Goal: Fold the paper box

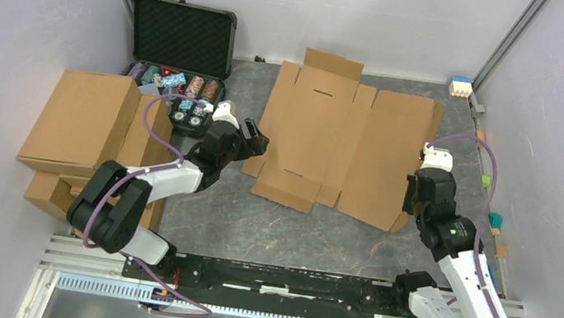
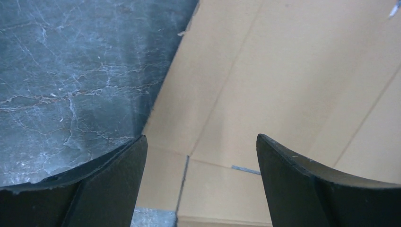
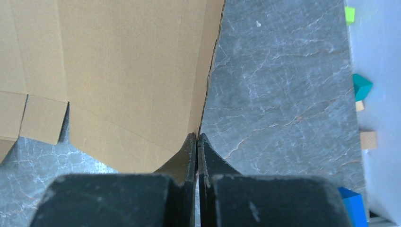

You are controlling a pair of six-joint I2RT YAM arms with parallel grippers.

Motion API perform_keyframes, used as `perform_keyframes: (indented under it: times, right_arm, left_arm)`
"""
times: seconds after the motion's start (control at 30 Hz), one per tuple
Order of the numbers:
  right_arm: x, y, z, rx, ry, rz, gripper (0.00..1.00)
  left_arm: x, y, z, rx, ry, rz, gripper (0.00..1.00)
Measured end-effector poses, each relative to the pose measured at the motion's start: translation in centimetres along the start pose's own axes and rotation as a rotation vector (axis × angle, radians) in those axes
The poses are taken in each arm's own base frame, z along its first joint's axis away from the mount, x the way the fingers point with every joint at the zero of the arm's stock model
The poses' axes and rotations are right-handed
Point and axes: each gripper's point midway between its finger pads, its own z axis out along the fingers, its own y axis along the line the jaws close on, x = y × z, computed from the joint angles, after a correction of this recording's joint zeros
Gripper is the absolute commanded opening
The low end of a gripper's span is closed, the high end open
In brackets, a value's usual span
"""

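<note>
The paper box (image 1: 332,133) lies as a flat brown die-cut sheet with flaps and creases in the middle of the grey table. My left gripper (image 1: 258,141) hovers over the sheet's left edge, jaws wide apart with nothing between them. In the left wrist view the cardboard (image 2: 283,85) fills the gap of that gripper (image 2: 201,137). My right gripper (image 1: 409,195) is shut, with its tips at the sheet's near right edge. In the right wrist view the closed tips (image 3: 197,135) meet the cardboard's (image 3: 118,61) narrow side flap, and its edge runs in between them, pinched.
An open black foam-lined case (image 1: 182,33) holding poker chips (image 1: 180,91) stands at the back left. Stacked brown cartons (image 1: 84,123) sit beside my left arm. Small coloured blocks (image 1: 495,218) line the right table edge, with a white block (image 1: 460,87) at the back right.
</note>
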Motion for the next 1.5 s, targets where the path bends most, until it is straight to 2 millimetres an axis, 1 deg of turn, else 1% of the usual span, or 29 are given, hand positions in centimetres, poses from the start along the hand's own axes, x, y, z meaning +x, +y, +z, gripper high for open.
perform_keyframes:
  times: [0.13, 0.27, 0.4, 0.47, 0.5, 0.6, 0.63, 0.67, 0.7, 0.73, 0.8, 0.87, 1.0, 1.03, 1.1, 1.13, 1.2, 1.23, 1.3, 1.33, 1.37, 1.43, 1.47, 1.5]
  right_arm:
    - [-1.0, -0.2, -1.1, -0.025, -0.041, -0.050, 0.00]
    - [-2.6, -0.5, -2.5, -0.039, -0.099, -0.080, 0.00]
    - [-3.2, -0.6, -3.2, -0.051, -0.125, -0.109, 0.00]
    - [-3.1, -0.4, -3.3, -0.067, -0.120, -0.123, 0.00]
    - [-3.0, -0.3, -3.3, -0.075, -0.116, -0.128, 0.00]
    - [-2.9, 0.2, -3.3, -0.107, -0.113, -0.132, 0.00]
    - [-2.9, 0.4, -3.3, -0.116, -0.113, -0.131, 0.00]
    - [-3.0, 0.5, -3.3, -0.122, -0.116, -0.129, 0.00]
    - [-3.0, 0.6, -3.4, -0.126, -0.119, -0.127, 0.00]
    - [-3.1, 0.7, -3.4, -0.133, -0.122, -0.123, 0.00]
    - [-3.3, 1.0, -3.6, -0.155, -0.137, -0.113, 0.00]
    - [-3.7, 1.5, -3.8, -0.184, -0.156, -0.102, 0.00]
    - [-4.9, 2.7, -4.8, -0.258, -0.218, -0.073, 0.00]
    - [-5.2, 3.0, -5.1, -0.278, -0.235, -0.064, 0.00]
    - [-5.6, 3.4, -5.8, -0.312, -0.266, -0.052, 0.00]
    - [-5.9, 3.6, -6.2, -0.328, -0.286, -0.046, 0.00]
    - [-6.4, 3.9, -6.7, -0.353, -0.313, -0.039, 0.00]
    - [-6.6, 4.1, -6.8, -0.363, -0.320, -0.038, 0.00]
    - [-6.6, 4.5, -6.9, -0.385, -0.319, -0.040, 0.00]
    - [-6.6, 4.6, -6.8, -0.391, -0.316, -0.041, 0.00]
    - [-6.5, 4.7, -6.8, -0.396, -0.313, -0.042, 0.00]
    - [-6.5, 4.9, -6.8, -0.403, -0.312, -0.044, 0.00]
    - [-6.6, 4.9, -6.9, -0.406, -0.315, -0.043, 0.00]
    - [-6.7, 5.0, -6.9, -0.409, -0.317, -0.043, 0.00]
  left_arm:
    - [1.4, 1.0, 1.0, -0.013, 0.059, -0.003, 0.92]
    - [1.7, 1.4, 1.6, -0.010, 0.083, -0.012, 0.91]
    - [2.0, 1.2, 2.0, 0.030, 0.106, -0.022, 0.84]
    - [2.1, 0.5, 2.1, 0.079, 0.117, -0.020, 0.79]
    - [2.1, 0.0, 2.1, 0.107, 0.121, -0.017, 0.74]
    - [2.4, -1.3, 2.2, 0.187, 0.135, -0.009, 0.40]
    - [2.5, -1.7, 2.2, 0.211, 0.139, -0.005, 0.27]
    - [2.4, -1.9, 2.2, 0.224, 0.139, -0.004, 0.18]
    - [2.3, -2.2, 2.1, 0.238, 0.134, -0.002, 0.11]
    - [2.0, -2.4, 2.1, 0.252, 0.125, 0.003, 0.07]
    - [1.6, -2.9, 1.7, 0.272, 0.108, 0.019, 0.02]
    - [1.1, -3.4, 0.9, 0.290, 0.091, 0.032, 0.02]
    - [-0.4, -5.4, -0.9, 0.349, 0.034, 0.072, 0.03]
    - [-0.7, -5.8, -1.3, 0.364, 0.020, 0.079, 0.08]
    - [-1.2, -6.6, -1.8, 0.386, 0.001, 0.091, 0.30]
    - [-1.2, -6.7, -1.9, 0.392, -0.002, 0.095, 0.39]
    - [-0.8, -6.7, -1.8, 0.396, 0.012, 0.097, 0.46]
    - [-0.4, -6.6, -1.5, 0.390, 0.026, 0.094, 0.47]
    - [0.7, -6.3, -0.3, 0.377, 0.078, 0.089, 0.47]
    - [1.5, -6.2, 0.7, 0.370, 0.121, 0.077, 0.43]
    - [2.1, -6.1, 1.5, 0.367, 0.151, 0.066, 0.37]
    - [3.4, -5.8, 3.1, 0.367, 0.215, 0.029, 0.27]
    - [4.2, -5.5, 3.6, 0.366, 0.246, 0.008, 0.24]
    - [4.9, -5.1, 3.8, 0.362, 0.272, -0.011, 0.25]
